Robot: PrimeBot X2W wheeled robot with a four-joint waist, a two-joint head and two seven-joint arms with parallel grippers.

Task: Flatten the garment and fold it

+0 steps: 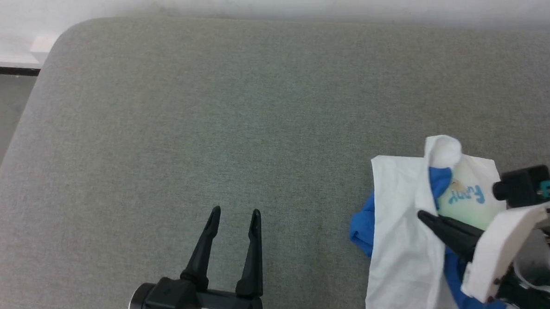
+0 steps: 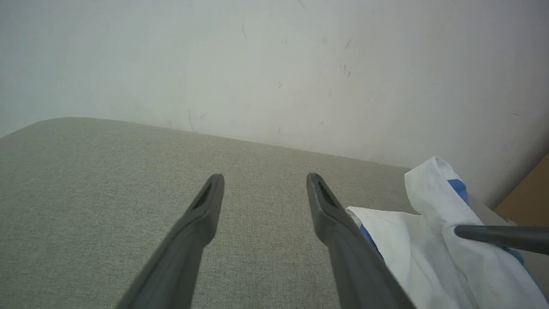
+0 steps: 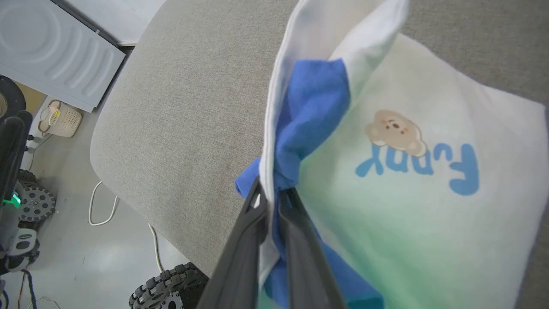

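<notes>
The garment (image 1: 401, 223) is a white T-shirt with blue sleeves, bunched at the lower right of the grey cushion (image 1: 209, 129). In the right wrist view the garment (image 3: 411, 184) shows a bear print and blue lettering. My right gripper (image 1: 424, 216) is shut on a pinched fold of white and blue cloth, lifting it off the cushion; the right gripper (image 3: 271, 195) has cloth squeezed between its two fingers. My left gripper (image 1: 235, 215) stands open over bare cushion, well left of the garment. The left gripper (image 2: 264, 182) holds nothing, and the garment (image 2: 429, 253) lies to its right.
The cushion (image 2: 107, 180) ends at a pale wall (image 2: 274, 64) behind. Beyond its left edge are the floor, a white appliance (image 3: 47, 47), a small basket (image 3: 58, 120), cables and a wheeled base (image 3: 171, 287).
</notes>
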